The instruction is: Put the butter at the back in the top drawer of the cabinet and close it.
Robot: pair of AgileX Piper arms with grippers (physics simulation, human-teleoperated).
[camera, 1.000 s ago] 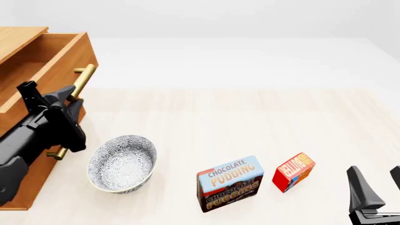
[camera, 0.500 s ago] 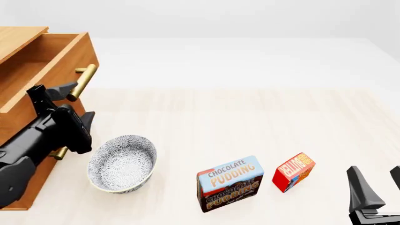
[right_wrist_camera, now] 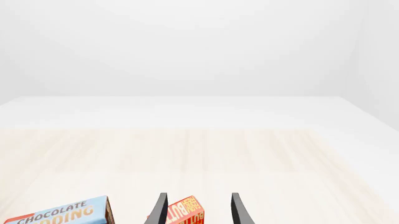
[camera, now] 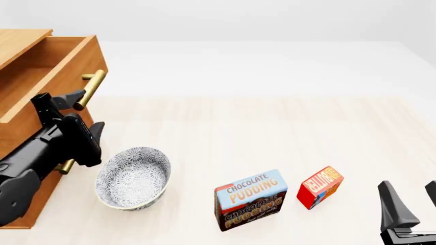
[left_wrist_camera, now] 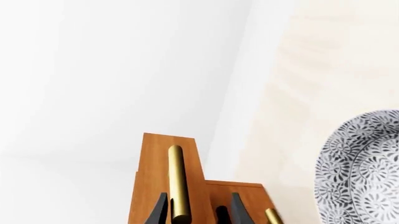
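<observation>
Front view. A pale wood-grain table fills the foreground and runs back to a plain white surround. The light-brown wooden cabinet stands at the left edge; its top drawer is pulled out, its inside in view, and its brass-coloured bar handle faces the table. The black left arm rises from the lower left across the cabinet front, and the left gripper sits just below that handle with fingers parted, one tip near the bar; contact cannot be told. A blue-and-white patterned bowl rests beside the cabinet. The blue and brown "CHOCOLATE PUDDING" box stands near the front centre, with the small red and orange butter box just beside it on the right, both on the table and well apart from the drawer. The right gripper stands at the lower right corner, fingers upright and spread, holding nothing.

Left wrist view. The dark fingers flank one brass bar without closing on it; the bowl rim enters at one side.

Right wrist view. The spread fingers frame the butter box ahead of them, not touching it; the pudding box lies alongside. Bare table and white wall lie beyond.
</observation>
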